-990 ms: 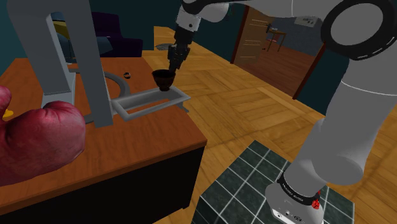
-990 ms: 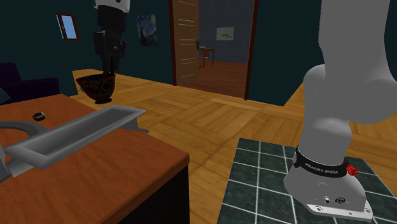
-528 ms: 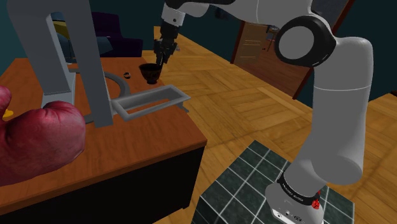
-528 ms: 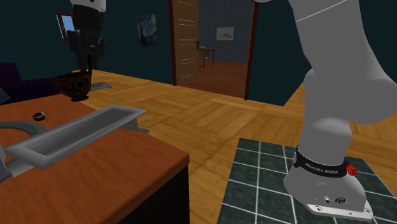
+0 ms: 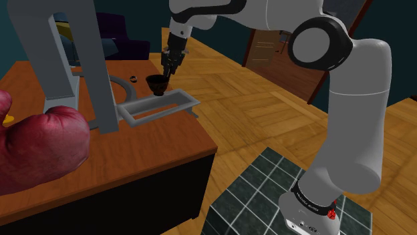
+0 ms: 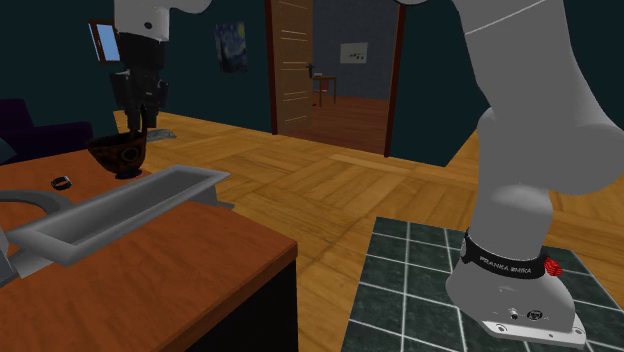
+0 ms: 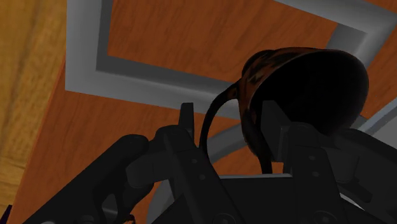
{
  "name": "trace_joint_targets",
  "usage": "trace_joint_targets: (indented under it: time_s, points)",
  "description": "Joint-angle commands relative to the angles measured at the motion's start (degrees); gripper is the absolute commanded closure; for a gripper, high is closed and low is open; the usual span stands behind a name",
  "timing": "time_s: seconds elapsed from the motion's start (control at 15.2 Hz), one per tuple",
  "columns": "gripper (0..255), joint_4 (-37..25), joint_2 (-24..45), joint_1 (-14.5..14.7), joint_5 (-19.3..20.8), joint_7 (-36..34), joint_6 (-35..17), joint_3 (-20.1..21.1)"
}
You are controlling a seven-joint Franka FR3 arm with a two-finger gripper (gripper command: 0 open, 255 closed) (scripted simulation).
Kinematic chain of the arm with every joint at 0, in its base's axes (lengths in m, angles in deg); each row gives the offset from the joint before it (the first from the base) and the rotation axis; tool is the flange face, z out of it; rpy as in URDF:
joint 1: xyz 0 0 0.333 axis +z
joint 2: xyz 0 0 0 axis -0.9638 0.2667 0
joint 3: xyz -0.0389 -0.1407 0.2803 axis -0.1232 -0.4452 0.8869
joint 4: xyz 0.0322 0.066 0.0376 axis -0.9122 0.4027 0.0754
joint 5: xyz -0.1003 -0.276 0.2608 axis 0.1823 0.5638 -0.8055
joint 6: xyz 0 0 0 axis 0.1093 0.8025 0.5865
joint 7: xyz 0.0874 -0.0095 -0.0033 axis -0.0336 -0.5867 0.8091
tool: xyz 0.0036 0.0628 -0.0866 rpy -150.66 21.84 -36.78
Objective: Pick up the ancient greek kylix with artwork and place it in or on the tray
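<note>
1 grey tray [image 5: 167,111] lies on the wooden table [image 5: 154,153]. The dark kylix [image 5: 158,84] hangs just over its far rim, clamped between the black gripper's [image 5: 167,69] fingers. Since 0.5 s ago, kylix and gripper have dropped lower, nearer the tray.

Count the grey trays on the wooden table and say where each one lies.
1. The grey tray lies on the table near its edge, close to the kylix that the gripper holds. The tall grey frame might hide another.
</note>
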State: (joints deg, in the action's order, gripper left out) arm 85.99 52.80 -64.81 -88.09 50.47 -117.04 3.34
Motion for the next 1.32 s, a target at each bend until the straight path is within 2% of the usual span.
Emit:
trace_joint_targets:
  time_s: [0.0,0.4,0.92,0.99,1.25]
  points:
    - [255,1.3,0.2,0.0,-0.1,0.3,-1.5,0.0]
    - [255,5.3,0.7,0.1,-0.5,1.2,-5.9,0.2]
    - [255,5.3,0.7,0.1,-0.5,1.2,-5.9,0.2]
    - [0,5.3,0.7,0.1,-0.5,1.2,-5.9,0.2]
    - [0,5.3,0.7,0.1,-0.5,1.2,-5.9,0.2]
